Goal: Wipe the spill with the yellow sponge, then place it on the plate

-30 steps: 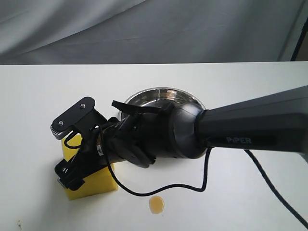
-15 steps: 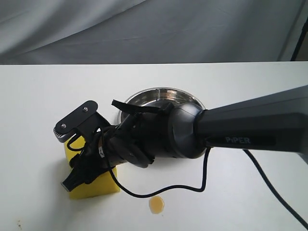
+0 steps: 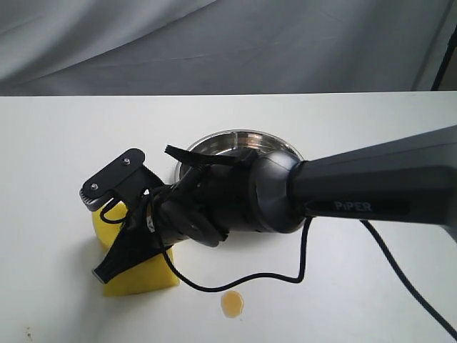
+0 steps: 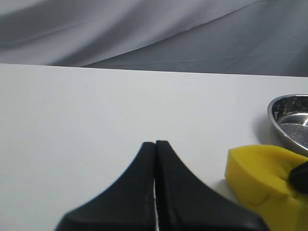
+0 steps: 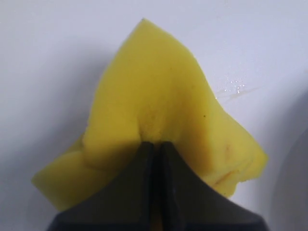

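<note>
Exterior: we saw right gripper [image 3: 107, 270] clamped on sponge [image 3: 143, 277], which lay on table [image 3: 57, 143] left of plate [image 3: 235, 137], with spill [image 3: 232, 304] near but apart | Left wrist: we noted left gripper [image 4: 155, 144] jaws pressed together, empty, sponge just beside plate | Right wrist: we found jaws pinched tight into bunched foam.

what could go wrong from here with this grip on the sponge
1. The right hand is shut on a pinched fold of the yellow sponge, so the foam could slip free when lifted.
2. The black cable droops close to the spill and may drag through it during the wipe.
3. The plate sits partly hidden behind the arm, so a swing might knock it.
</note>
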Motion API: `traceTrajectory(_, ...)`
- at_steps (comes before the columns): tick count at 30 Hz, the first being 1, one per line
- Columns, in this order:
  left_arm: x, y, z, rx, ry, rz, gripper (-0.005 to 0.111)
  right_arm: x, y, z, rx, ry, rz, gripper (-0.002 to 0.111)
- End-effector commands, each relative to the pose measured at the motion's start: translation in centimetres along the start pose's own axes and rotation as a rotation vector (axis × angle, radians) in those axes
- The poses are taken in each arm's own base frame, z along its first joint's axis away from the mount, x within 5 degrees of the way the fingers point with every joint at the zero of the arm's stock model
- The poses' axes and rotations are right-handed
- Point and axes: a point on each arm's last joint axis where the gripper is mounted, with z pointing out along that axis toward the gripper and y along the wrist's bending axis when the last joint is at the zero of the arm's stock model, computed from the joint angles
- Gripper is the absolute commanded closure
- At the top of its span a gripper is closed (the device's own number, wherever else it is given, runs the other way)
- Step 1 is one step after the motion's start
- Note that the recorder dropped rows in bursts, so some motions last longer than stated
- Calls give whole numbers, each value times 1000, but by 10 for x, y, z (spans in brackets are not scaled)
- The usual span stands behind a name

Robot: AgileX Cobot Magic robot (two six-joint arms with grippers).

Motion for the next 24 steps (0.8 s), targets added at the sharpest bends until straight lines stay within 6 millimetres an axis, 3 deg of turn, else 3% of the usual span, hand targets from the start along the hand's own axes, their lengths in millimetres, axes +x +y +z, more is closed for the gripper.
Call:
traceTrajectory(1,0,0,0,-1,-8,-2,107,-10,1,-13,-7,-65,-16,108)
traceTrajectory(6,0,0,0,-1,-8,-2,107,-27,2,-34,-11,-157,-33,108)
traceTrajectory(10,0,0,0,-1,-8,-2,107,-28,1,-37,-11,-158,-29,108)
traceTrajectory(12,0,0,0,-1,-8,-2,107,-26,1,-36,-8,-136,-29,98)
traceTrajectory(14,0,0,0,-1,-8,-2,107,-22,1,-36,-2,-92,-37,69)
traceTrajectory(15,0,0,0,-1,-8,-2,107,-20,0,-36,-1,-77,-39,42)
traceTrajectory(17,0,0,0,-1,-8,-2,107,-18,1,-35,-3,-51,-21,12)
traceTrajectory(24,0,0,0,-1,-8,-2,107,-11,4,-31,-35,9,98,16)
